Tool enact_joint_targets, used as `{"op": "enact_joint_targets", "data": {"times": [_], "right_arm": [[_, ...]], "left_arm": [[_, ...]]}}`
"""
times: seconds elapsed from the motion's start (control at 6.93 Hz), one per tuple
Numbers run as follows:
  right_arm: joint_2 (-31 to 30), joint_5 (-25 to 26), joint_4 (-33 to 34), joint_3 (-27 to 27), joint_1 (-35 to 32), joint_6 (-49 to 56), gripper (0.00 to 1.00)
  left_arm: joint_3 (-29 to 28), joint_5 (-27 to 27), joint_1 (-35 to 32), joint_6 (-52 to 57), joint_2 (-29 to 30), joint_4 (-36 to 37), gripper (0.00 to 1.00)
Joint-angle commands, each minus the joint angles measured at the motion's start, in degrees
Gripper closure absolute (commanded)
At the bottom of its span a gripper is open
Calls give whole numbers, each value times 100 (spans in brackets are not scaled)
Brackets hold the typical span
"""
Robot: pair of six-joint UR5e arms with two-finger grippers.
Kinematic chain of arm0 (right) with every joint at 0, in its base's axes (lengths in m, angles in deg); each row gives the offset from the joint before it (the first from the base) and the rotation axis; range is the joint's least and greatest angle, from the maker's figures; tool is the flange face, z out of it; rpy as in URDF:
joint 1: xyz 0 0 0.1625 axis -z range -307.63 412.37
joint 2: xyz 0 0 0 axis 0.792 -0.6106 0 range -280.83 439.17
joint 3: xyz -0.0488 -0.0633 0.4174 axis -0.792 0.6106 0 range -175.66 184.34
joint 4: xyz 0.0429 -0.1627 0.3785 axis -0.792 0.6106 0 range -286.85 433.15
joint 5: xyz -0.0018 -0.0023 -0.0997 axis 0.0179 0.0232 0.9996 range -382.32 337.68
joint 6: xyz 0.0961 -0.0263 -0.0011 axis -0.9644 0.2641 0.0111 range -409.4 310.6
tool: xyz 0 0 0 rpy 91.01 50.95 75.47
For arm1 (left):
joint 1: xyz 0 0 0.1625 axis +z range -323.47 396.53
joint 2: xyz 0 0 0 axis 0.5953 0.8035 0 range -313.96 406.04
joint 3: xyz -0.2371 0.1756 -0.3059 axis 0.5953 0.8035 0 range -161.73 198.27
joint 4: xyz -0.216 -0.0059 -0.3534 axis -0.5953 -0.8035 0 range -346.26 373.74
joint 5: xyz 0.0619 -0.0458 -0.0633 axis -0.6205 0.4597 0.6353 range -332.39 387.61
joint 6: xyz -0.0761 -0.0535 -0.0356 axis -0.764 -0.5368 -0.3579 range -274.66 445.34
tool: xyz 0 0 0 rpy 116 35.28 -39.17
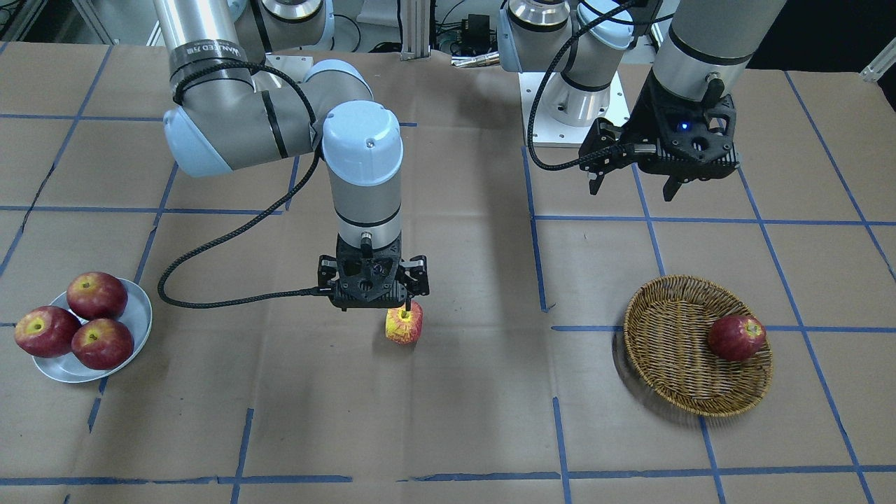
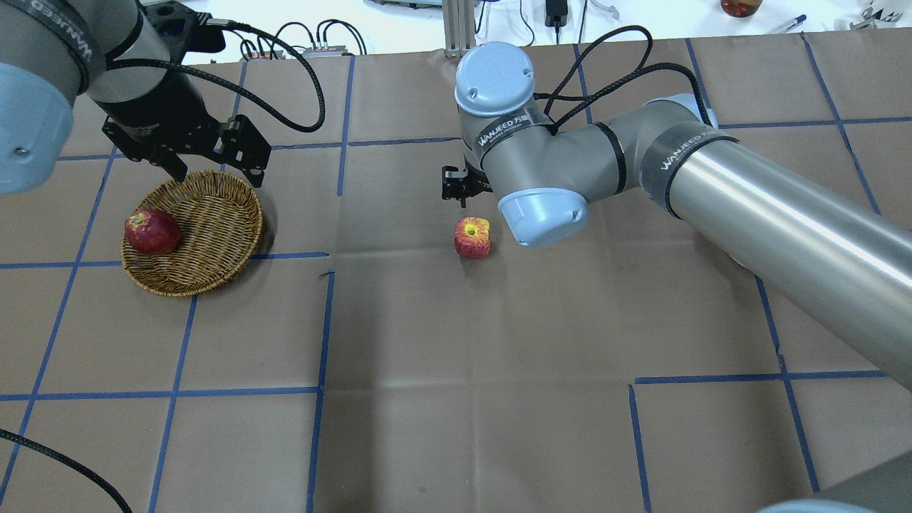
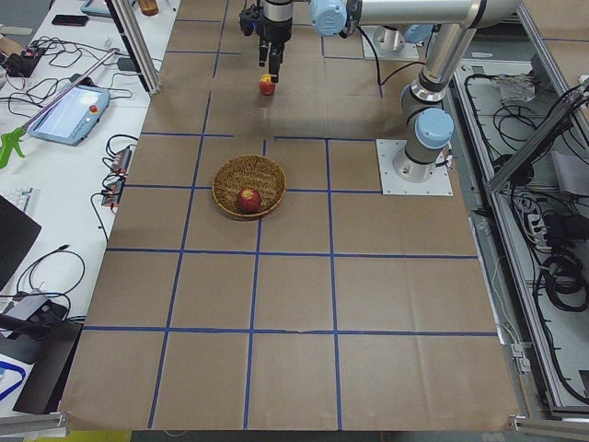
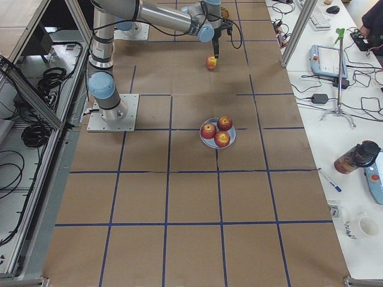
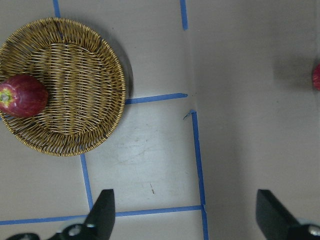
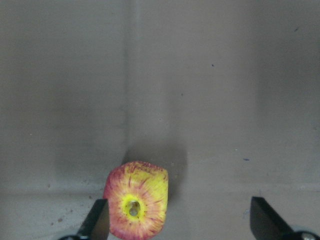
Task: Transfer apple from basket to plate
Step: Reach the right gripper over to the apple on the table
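While right pincer gapes — apple below

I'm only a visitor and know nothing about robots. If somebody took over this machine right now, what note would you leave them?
Left hand: open and empty, up beside the basket.
Right hand: open, just over the apple, not gripping it.
Apple: out of the basket, on the bare table roughly midway between basket and plate.
Basket: holds one dark red apple.
Plate: holds three red apples.
Done: the apple is out of the basket.
Left: close the right hand on it, carry it to the plate and set it down. The plate looks crowded, so it might roll.
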Motion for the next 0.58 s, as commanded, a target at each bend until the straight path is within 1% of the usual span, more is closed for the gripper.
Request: {"op": "enact_joint_targets", "data": {"times": [0.0,0.29,0.43], "right_arm": [[388,33,419,8,-195,-80,0],[722,6,544,-18,-213,-229,0],[776,6,535,-44,-213,-230,0]], "left_arm": [[13,-9,3,4,14,-8,1],[13,-27,3,4,48,45,1],[13,-35,12,4,92,62,1]]}}
